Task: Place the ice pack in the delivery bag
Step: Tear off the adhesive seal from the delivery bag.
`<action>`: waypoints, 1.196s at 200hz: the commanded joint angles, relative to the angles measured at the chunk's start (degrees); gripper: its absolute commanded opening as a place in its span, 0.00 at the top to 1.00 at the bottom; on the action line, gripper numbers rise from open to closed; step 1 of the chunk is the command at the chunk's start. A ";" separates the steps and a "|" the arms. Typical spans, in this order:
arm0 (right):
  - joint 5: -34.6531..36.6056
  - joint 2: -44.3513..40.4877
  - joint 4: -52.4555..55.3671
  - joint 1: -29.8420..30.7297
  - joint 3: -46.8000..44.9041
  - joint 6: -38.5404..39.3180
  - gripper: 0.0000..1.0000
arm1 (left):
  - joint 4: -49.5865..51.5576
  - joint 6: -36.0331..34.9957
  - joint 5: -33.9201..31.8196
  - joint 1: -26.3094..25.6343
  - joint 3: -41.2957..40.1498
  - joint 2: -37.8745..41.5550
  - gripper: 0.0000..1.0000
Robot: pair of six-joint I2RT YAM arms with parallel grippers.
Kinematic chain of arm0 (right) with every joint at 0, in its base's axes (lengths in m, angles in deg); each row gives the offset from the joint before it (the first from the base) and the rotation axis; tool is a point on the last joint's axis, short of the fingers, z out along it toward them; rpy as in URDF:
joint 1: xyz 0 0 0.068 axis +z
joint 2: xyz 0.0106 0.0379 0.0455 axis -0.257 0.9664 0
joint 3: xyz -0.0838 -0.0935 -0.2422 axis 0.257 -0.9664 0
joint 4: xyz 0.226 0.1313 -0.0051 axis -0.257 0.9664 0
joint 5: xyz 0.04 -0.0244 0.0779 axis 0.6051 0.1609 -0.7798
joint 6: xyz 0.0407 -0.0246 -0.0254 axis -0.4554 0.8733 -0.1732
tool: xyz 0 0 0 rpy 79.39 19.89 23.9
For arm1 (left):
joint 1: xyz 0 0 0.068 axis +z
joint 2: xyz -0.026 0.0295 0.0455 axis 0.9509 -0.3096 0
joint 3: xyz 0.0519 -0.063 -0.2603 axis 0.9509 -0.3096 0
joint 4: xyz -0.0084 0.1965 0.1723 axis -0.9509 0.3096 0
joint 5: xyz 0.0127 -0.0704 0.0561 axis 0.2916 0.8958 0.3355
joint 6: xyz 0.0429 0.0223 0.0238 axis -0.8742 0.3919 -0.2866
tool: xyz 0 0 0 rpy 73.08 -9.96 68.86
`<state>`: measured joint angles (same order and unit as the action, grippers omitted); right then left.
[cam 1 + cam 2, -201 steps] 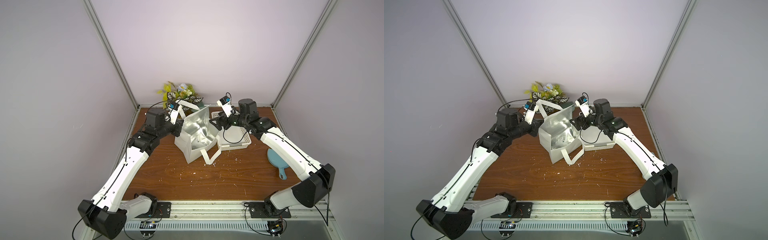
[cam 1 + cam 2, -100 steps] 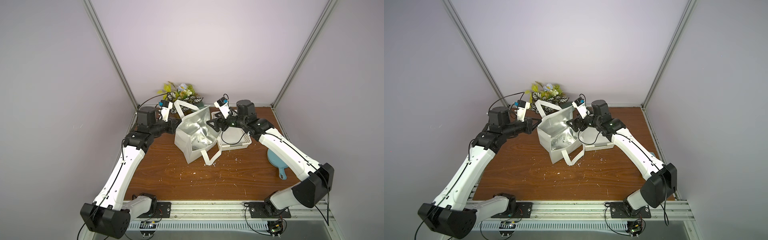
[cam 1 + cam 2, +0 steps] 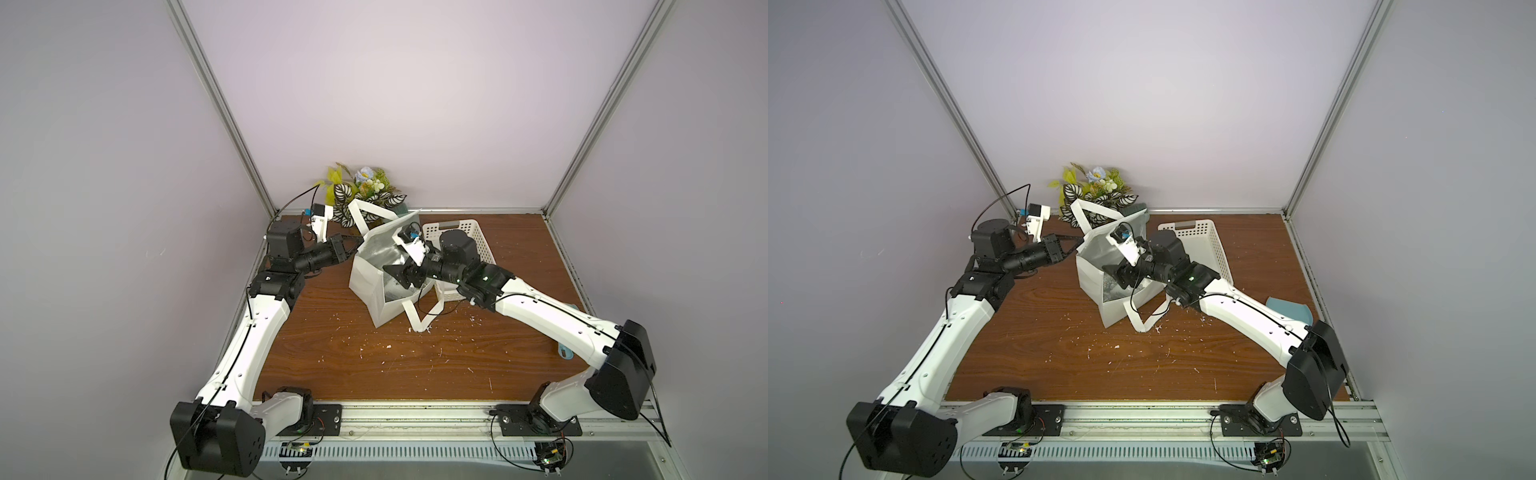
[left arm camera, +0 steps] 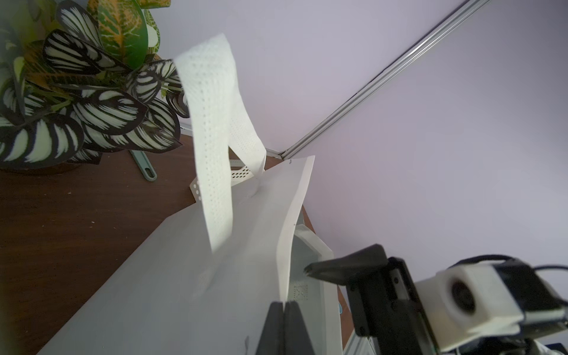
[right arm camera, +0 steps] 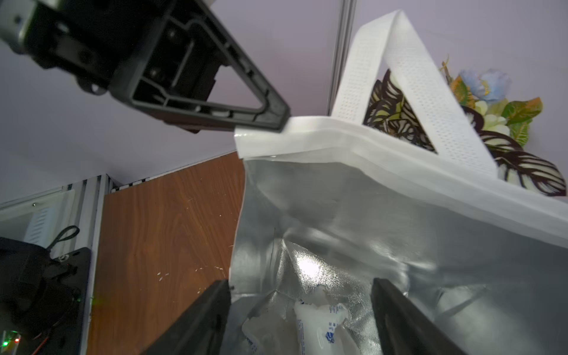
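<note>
The delivery bag (image 3: 372, 286) (image 3: 1090, 274) stands open on the wooden table, its silver foil lining (image 5: 399, 246) showing. My left gripper (image 3: 359, 245) (image 3: 1077, 245) (image 4: 284, 304) is shut on the bag's white rim, at its far left corner, and holds it up. My right gripper (image 3: 395, 276) (image 3: 1115, 276) (image 5: 302, 295) reaches into the bag's mouth with its jaws wide open. The ice pack (image 5: 319, 322), a whitish pouch with blue print, lies at the bottom of the bag between those fingers and apart from both. It is hidden in both top views.
A white perforated basket (image 3: 473, 237) (image 3: 1208, 241) stands right behind the bag and the right arm. A leafy plant (image 3: 365, 195) (image 4: 76, 107) sits in the back corner. A blue-green utensil (image 3: 1289, 309) lies at the right edge. White crumbs dot the table.
My right gripper has moved left and down from beside the basket into the bag's mouth. My left arm has turned its wrist while keeping hold of the bag's rim.
</note>
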<state>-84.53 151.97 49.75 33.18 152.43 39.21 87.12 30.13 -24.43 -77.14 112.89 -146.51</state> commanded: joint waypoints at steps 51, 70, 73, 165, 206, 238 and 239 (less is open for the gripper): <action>16.61 0.74 -22.96 7.35 -3.47 18.70 0.37 | -7.09 8.34 3.00 1.13 -1.63 0.24 1.00; 19.07 2.01 -26.01 9.08 -4.02 23.39 0.40 | -7.17 9.62 3.15 1.30 -1.80 -0.28 1.00; 19.31 2.23 -26.46 9.28 -4.07 24.09 0.40 | -7.15 9.77 3.19 1.30 -1.87 -0.37 1.00; 25.58 8.60 -33.05 11.87 -1.82 35.05 0.49 | -11.14 14.81 4.42 1.91 -4.73 -0.43 1.00; 26.19 10.12 -34.02 11.95 -0.96 36.30 0.51 | -10.59 15.16 4.32 1.96 -5.24 -0.29 1.00; 26.43 10.92 -35.35 12.17 -0.78 37.30 0.54 | -10.97 15.54 4.37 2.01 -5.54 -0.12 1.00; 26.42 11.01 -35.31 12.19 -0.76 37.35 0.54 | -11.01 15.52 4.36 2.01 -5.57 -0.12 1.00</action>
<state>-59.53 162.29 17.47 44.79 149.42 74.86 78.31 45.27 -21.26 -76.02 107.64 -146.81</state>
